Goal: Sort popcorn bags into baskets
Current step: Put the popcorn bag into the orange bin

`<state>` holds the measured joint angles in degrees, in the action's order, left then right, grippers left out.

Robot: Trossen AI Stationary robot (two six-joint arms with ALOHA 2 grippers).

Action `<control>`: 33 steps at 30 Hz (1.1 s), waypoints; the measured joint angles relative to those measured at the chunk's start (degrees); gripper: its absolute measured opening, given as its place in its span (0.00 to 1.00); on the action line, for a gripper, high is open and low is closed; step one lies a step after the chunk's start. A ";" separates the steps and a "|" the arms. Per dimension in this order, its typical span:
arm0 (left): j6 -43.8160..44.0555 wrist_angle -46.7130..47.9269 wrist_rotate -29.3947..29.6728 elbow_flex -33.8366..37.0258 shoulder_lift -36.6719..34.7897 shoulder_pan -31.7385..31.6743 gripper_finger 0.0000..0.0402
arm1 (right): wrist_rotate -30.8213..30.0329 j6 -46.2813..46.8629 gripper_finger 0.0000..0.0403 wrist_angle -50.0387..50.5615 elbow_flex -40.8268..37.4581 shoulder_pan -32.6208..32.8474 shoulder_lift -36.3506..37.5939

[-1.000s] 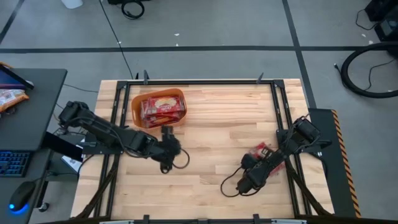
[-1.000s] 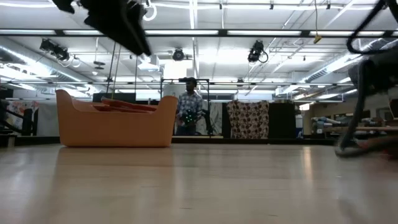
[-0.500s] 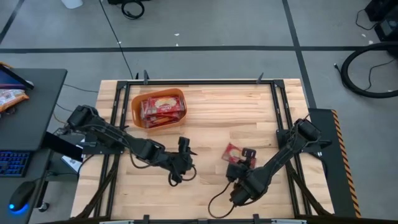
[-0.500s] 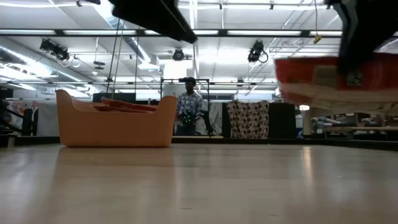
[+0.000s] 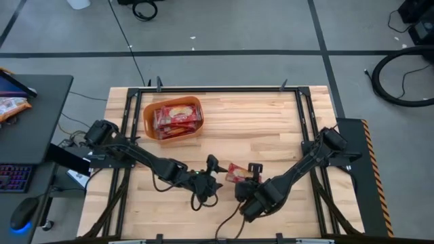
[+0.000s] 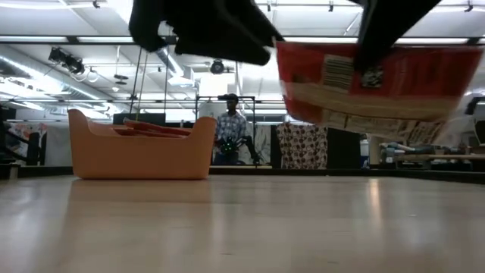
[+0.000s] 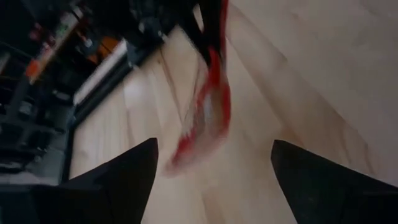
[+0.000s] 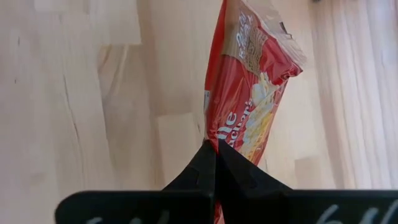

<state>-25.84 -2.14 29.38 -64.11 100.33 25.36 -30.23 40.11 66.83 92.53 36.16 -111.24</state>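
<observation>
Popcorn bag (image 5: 237, 173) is pinched between the right gripper (image 5: 249, 181) fingers, clamped near its middle (seen clearly in the right wrist view (image 8: 245, 118)). It hangs above the table (image 5: 271, 129), off the wood, near table centre toward 6 o'clock. In the high view its long axis runs roughly 10-to-4 o'clock, one end pointing 10 toward the left gripper (image 5: 214, 169). Left gripper is spread wide, holding nothing, just beside the bag's near end, fingers (image 7: 124, 180) either side of it in its wrist view. Orange basket (image 5: 150, 112) sits at 11 o'clock, with more red bags (image 5: 178, 118) lying flat inside.
</observation>
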 joint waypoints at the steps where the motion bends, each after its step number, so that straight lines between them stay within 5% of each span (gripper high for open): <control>1: -0.71 -0.97 0.20 -0.10 0.35 0.00 0.78 | 0.26 -0.27 0.02 -0.60 0.00 -0.50 0.00; 12: -4.64 -0.50 2.05 -0.06 0.71 0.09 0.69 | 7.53 0.50 0.02 -8.84 0.07 -6.98 0.00; 33: -4.93 7.20 4.33 -0.03 0.71 0.99 0.22 | 13.34 -4.78 0.04 -17.86 0.09 -10.16 0.61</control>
<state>-30.76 5.06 33.71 -64.14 101.03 26.36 -16.88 35.33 48.97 92.62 26.00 -110.63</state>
